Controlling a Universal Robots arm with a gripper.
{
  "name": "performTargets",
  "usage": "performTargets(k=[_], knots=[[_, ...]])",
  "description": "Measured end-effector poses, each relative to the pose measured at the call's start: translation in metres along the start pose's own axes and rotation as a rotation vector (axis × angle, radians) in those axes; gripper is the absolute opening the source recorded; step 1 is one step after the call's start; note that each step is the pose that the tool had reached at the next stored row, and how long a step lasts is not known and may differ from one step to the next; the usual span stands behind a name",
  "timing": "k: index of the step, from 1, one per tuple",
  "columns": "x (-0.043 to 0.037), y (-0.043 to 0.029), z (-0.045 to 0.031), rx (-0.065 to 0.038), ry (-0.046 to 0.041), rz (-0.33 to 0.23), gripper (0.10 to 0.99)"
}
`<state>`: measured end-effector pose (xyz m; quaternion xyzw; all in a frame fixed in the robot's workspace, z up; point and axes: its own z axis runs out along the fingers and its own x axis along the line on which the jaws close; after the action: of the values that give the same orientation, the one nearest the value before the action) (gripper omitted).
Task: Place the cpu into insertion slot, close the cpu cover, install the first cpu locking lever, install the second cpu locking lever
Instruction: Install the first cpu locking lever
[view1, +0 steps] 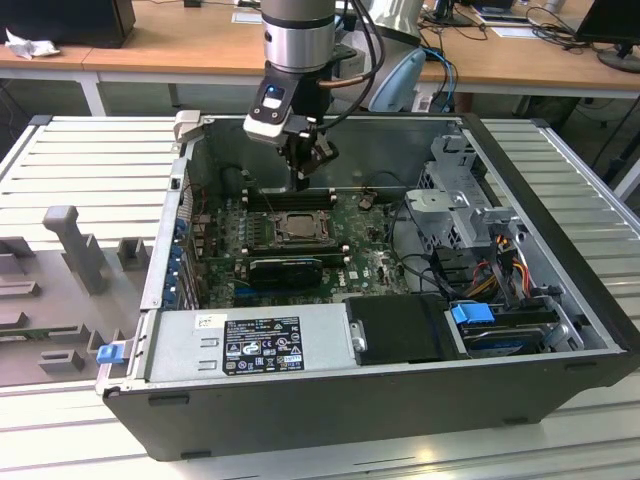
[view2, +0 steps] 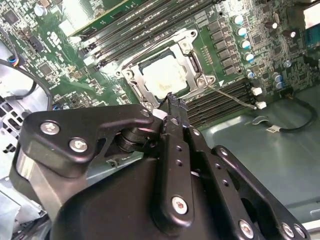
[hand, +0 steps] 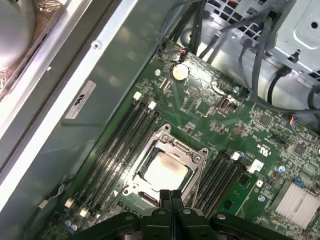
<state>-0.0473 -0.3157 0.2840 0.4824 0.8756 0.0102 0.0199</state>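
Gripper (hand: 170, 195) jaws pressed together, empty, above cover (hand: 176, 147) — cpu (hand: 165, 172) seated. Risk — slipping off thin lever (view2: 233, 96), scraping board (hand: 210, 107).

I have the cpu (hand: 165, 171) lying in the insertion slot (view1: 272, 238), and the cpu cover (hand: 176, 149) lies flat around it. Memory slots (hand: 120, 145) run along two opposite sides of the slot. In the exterior view my gripper (view1: 300, 182) hangs above the board, just behind the slot. Inside the computer case (view1: 545, 235), the power supply (view1: 250, 340) sits nearest the camera, and the drive cage (view1: 455, 200) stands at the exterior view's right.
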Motion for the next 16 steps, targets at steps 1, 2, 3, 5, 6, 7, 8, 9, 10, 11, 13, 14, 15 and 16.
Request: performTargets(k=[1, 2, 3, 5, 6, 7, 8, 9, 10, 11, 13, 14, 15, 16], knots=[[0.0, 0.0, 0.0, 0.0, 0.0003, -0.009, 0.106], [0.0, 0.0, 0.0, 0.0, 0.0005, -0.014, 0.106], [0.0, 0.0, 0.0, -0.001, 0.0008, -0.024, 0.106], [0.0, 0.0, 0.0, -0.001, 0.0015, -0.04, 0.106], [0.0, 0.0, 0.0, -0.001, 0.0017, -0.046, 0.106], [0.0, 0.0, 0.0, -0.001, 0.0018, -0.049, 0.106], [0.0, 0.0, 0.0, -0.001, 0.0019, -0.051, 0.106], [0.0, 0.0, 0.0, -0.001, 0.002, -0.055, 0.106], [0.0, 0.0, 0.0, -0.001, 0.0021, -0.058, 0.106], [0.0, 0.0, 0.0, -0.002, 0.0022, -0.06, 0.106], [0.0, 0.0, 0.0, -0.002, 0.0025, -0.07, 0.106], [0.0, 0.0, 0.0, -0.002, 0.0027, -0.073, 0.106], [0.0, 0.0, 0.0, -0.002, 0.0029, -0.078, 0.106], [0.0, 0.0, 0.0, -0.002, 0.003, -0.081, 0.106]])
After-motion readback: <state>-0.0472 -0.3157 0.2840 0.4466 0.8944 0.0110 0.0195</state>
